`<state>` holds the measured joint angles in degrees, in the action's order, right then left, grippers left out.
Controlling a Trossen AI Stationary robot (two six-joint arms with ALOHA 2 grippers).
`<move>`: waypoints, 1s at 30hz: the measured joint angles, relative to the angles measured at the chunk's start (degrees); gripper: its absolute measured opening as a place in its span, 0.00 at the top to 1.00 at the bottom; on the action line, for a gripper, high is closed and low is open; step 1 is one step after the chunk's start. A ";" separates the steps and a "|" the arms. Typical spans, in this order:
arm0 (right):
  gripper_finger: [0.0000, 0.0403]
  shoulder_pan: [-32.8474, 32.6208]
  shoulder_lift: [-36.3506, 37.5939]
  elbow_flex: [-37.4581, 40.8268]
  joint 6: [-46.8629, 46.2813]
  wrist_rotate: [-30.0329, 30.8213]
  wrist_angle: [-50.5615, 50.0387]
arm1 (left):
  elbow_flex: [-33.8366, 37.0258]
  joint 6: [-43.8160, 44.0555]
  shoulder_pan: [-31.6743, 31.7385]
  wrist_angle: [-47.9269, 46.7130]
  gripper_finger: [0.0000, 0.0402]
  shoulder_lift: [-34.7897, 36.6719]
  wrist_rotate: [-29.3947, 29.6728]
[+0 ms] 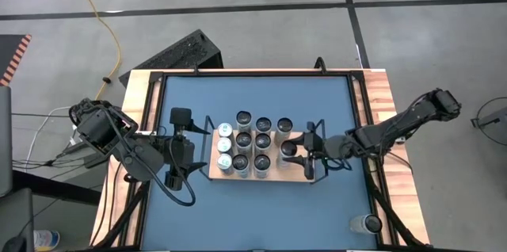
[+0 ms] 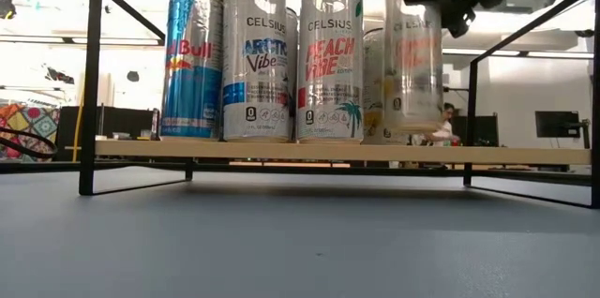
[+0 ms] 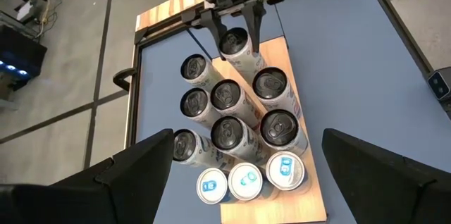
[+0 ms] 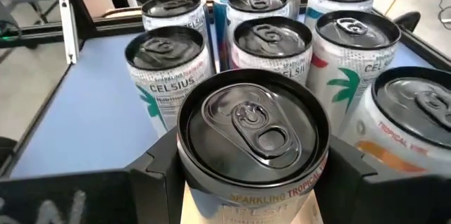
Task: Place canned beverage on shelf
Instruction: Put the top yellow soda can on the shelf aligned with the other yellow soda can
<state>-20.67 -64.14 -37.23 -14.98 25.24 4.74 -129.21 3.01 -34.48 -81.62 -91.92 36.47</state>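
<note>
The shelf, a light-wood board in a black wire frame, stands mid-table and carries several upright cans, mostly Celsius plus blue ones. At its right end my right gripper is shut on a silver Celsius can, also seen in the low view. My left gripper hangs open beyond the shelf's left end, above the table, with nothing between its fingers. My right gripper pinches the can's upper wall just under the rim between its two fingers, one on each side. It comes from the table's right, slanting slightly down. The can stands upright; I cannot tell whether its base touches the board.
One more can stands on the blue tabletop near the right front corner. The shelf's raised black end rails flank the cans. A pale wooden border runs round the table.
</note>
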 joint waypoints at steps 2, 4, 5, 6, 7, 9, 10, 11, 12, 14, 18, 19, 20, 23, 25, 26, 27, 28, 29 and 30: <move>0.46 0.00 -0.58 0.00 -0.02 0.02 0.35 | 0.00 0.00 0.02 0.00 0.13 0.00 0.00; 0.46 0.00 -0.86 0.00 -0.07 0.04 0.28 | 0.00 0.00 0.01 0.00 0.13 0.00 -0.02; 0.46 0.00 -0.85 0.00 0.00 0.09 -0.11 | 0.00 0.00 0.02 0.00 0.13 0.00 -0.02; 0.46 0.00 -0.85 0.00 0.01 0.10 0.02 | 0.00 0.00 0.01 0.01 0.13 0.00 -0.02; 0.46 0.00 -1.04 0.00 -0.03 0.09 0.34 | 0.00 0.00 0.01 0.02 0.13 0.00 -0.02; 0.46 0.00 -2.17 -0.07 0.01 0.26 0.71 | 0.00 0.00 0.00 0.02 0.13 0.00 -0.02; 0.46 0.00 -2.71 -0.04 0.00 0.17 0.54 | 0.00 0.00 0.02 0.04 0.13 0.00 -0.02; 0.46 0.00 -3.04 0.02 0.00 0.07 0.43 | 0.00 -0.19 0.02 0.02 0.13 0.00 -0.04; 0.46 0.14 -3.53 0.02 0.02 0.22 0.80 | 0.00 -0.38 0.02 0.03 0.13 0.00 -0.02; 0.46 0.25 -4.58 -0.08 0.03 0.20 1.95 | 0.00 -0.42 0.02 0.06 0.13 0.00 0.01; 0.45 0.26 -5.08 -0.09 0.46 0.76 2.25 | 0.00 -0.42 0.02 0.04 0.13 0.00 0.04; 0.45 0.28 -5.18 -0.11 0.56 1.25 2.42 | 0.00 -0.42 0.02 0.04 0.13 0.00 0.04; 0.45 0.28 -4.91 -0.11 0.58 1.73 1.99 | 0.00 -0.42 0.02 0.04 0.13 0.00 0.04; 0.45 0.31 -4.76 -0.07 1.39 2.10 1.90 | 0.00 -0.39 0.02 0.04 0.13 0.00 0.00; 0.45 0.39 -4.75 -0.07 1.38 2.16 1.73 | 0.00 -0.37 0.02 0.04 0.13 0.00 0.00; 0.44 0.56 -4.74 -0.07 1.38 2.23 1.75 | 0.00 -0.37 0.02 0.04 0.13 0.00 0.00; 0.44 0.59 -4.74 -0.07 1.38 2.23 1.78 | 0.00 -0.39 0.02 0.03 0.13 0.00 0.00; 0.43 0.59 -4.74 -0.07 1.38 2.23 1.74 | 0.00 -0.39 0.02 0.04 0.13 0.00 0.00; 0.42 0.59 -4.74 -0.07 1.38 2.27 1.72 | 0.00 -0.39 0.02 0.04 0.13 0.00 0.00; 0.41 0.59 -4.74 -0.07 1.38 2.56 1.72 | 0.00 -0.39 0.02 0.03 0.13 0.00 0.00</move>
<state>-20.08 -68.88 -37.30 -13.61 27.79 6.46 -129.21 2.61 -34.46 -81.59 -91.92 36.47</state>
